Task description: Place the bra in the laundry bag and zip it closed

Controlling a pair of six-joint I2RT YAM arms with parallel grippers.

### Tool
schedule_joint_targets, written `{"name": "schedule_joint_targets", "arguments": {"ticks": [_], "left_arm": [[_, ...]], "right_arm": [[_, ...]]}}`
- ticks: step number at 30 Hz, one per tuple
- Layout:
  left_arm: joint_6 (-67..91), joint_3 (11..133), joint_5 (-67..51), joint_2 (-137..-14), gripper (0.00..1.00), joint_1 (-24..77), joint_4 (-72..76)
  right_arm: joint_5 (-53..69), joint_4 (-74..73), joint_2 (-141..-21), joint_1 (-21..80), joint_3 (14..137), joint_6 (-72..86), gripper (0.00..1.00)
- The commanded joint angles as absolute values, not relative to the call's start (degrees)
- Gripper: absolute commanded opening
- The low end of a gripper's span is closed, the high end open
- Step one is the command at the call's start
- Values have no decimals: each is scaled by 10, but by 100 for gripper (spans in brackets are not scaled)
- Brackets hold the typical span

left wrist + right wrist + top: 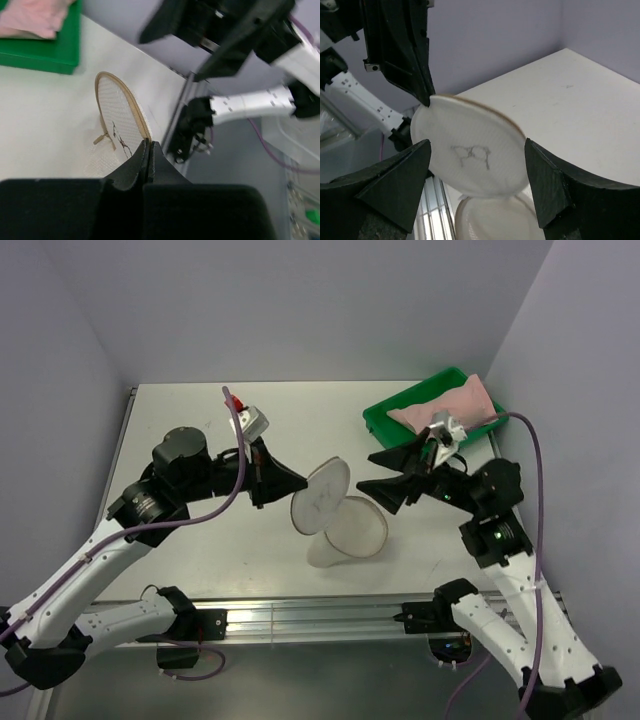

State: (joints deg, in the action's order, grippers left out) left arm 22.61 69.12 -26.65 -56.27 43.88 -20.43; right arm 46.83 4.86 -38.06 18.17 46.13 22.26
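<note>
The laundry bag (322, 496) is a cream mesh pouch standing open near the table's middle. Its lower half (352, 531) rests on the table and its upper half is lifted like a lid. My left gripper (299, 483) is shut on the rim of that raised half (117, 112), pinching the tan zip edge between its fingertips (148, 142). My right gripper (367, 471) hangs open just right of the bag, with nothing between its fingers. In the right wrist view the dark-marked face (470, 152) lies beyond the right gripper (477, 145). The salmon-pink bra (447, 400) lies in the green tray (385, 420).
The green tray sits at the back right, close to the right wall. A metal rail (320, 615) runs along the near table edge between the arm bases. In the left wrist view the tray (50, 52) and the bra (32, 17) show at upper left.
</note>
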Motion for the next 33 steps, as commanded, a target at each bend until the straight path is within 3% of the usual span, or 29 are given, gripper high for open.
{"name": "schedule_joint_targets", "arguments": {"ticks": [1,5,7,14,17,18,20,21,23,24,26,27,28,30,33], "left_arm": [[183,700,-422,-579,0,429,-182],[165,715,-466,-596,0,425,-187],[166,711,-478,-592,0,422,-185],[162,699,-475,-570,0,405,-200],[161,696,-464,-573,0,400,-202],[159,697,-463,-577,0,398,-204],[156,703,-453,-580,0,396,-211],[154,706,-436,-580,0,396,-214],[152,716,-397,-573,0,395,-229],[151,722,-371,-570,3,395,-236],[155,752,-241,-556,20,394,-272],[158,768,-186,-553,44,394,-286],[163,803,-76,-549,55,393,-301],[176,839,10,-534,74,394,-344],[164,891,121,-500,89,393,-356]], "right_arm": [[536,28,-455,220,533,107,83],[454,-80,-524,317,600,-23,88],[421,-84,-533,317,617,-57,88],[517,-142,-571,330,636,-77,83],[529,-88,-562,356,603,-46,70],[532,-79,-559,362,597,-40,56],[539,-69,-564,382,595,-30,45],[533,-68,-567,389,596,-26,27],[485,-47,-570,406,601,-10,10],[465,-28,-570,411,599,29,2],[399,12,-576,435,597,59,0],[374,35,-581,446,595,95,0],[342,63,-595,460,599,112,0],[245,94,-613,507,599,157,0],[131,151,-664,560,618,206,0]]}}
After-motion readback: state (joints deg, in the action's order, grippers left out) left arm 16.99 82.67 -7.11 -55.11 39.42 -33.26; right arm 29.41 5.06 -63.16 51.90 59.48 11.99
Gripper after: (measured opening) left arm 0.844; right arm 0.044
